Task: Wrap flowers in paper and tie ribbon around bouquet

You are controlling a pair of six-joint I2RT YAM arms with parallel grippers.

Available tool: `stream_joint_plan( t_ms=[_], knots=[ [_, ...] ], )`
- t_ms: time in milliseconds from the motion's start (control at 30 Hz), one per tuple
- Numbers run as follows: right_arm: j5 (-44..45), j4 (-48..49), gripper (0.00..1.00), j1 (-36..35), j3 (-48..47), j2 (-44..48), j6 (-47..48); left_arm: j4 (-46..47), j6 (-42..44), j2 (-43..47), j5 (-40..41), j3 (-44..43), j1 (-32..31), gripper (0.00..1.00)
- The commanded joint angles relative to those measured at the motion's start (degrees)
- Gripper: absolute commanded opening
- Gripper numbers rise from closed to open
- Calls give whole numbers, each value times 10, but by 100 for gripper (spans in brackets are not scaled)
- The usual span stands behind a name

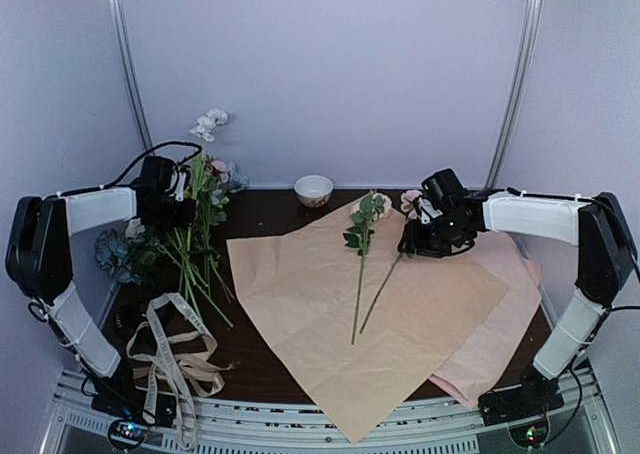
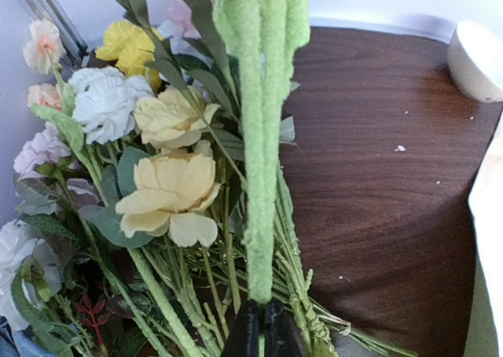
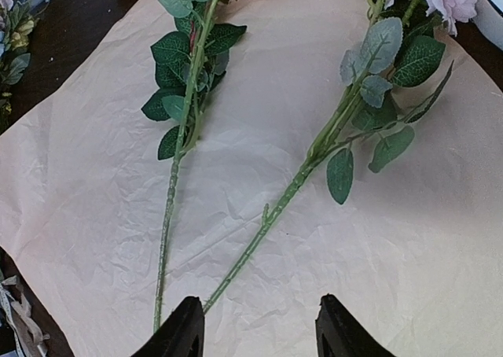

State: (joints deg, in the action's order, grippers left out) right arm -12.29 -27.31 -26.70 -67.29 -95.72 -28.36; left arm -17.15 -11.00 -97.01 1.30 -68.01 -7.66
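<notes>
Wrapping has not begun: the paper (image 1: 340,304) lies flat, peach face up, with two flowers (image 1: 358,274) on it. Most blooms sit in a pile (image 1: 195,234) at the left. The left gripper (image 2: 261,329) has its jaws clamped on a fuzzy green sprig (image 2: 263,137) from that pile. The right gripper (image 3: 259,319) hangs over the two stems, jaws apart, holding nothing. The ribbon (image 1: 186,312) lies loose at near left. Gathering, rolling and tying all seem left. The table (image 1: 265,214) is dark wood, with a pink sheet (image 1: 500,324) under the paper, a bowl (image 1: 314,189) at the back and pale lilac walls (image 1: 330,64) around.
</notes>
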Motion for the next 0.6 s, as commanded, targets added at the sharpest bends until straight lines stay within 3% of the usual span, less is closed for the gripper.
stream_joint_plan(
  t_ms=[0, 233, 433, 567],
  knots=[
    [14, -2, 49, 0, -18, 24, 15, 208, 23, 112, -19, 83, -8, 0],
    [-17, 34, 49, -5, -13, 45, 29, 428, 39, 279, -155, 190, -28, 0],
    [-53, 73, 49, -23, -10, 67, 51, 429, 24, 340, -214, 177, -40, 0],
    [-126, 154, 50, -65, 2, 100, 81, 419, -6, 355, -217, 155, -107, 0]
  ],
)
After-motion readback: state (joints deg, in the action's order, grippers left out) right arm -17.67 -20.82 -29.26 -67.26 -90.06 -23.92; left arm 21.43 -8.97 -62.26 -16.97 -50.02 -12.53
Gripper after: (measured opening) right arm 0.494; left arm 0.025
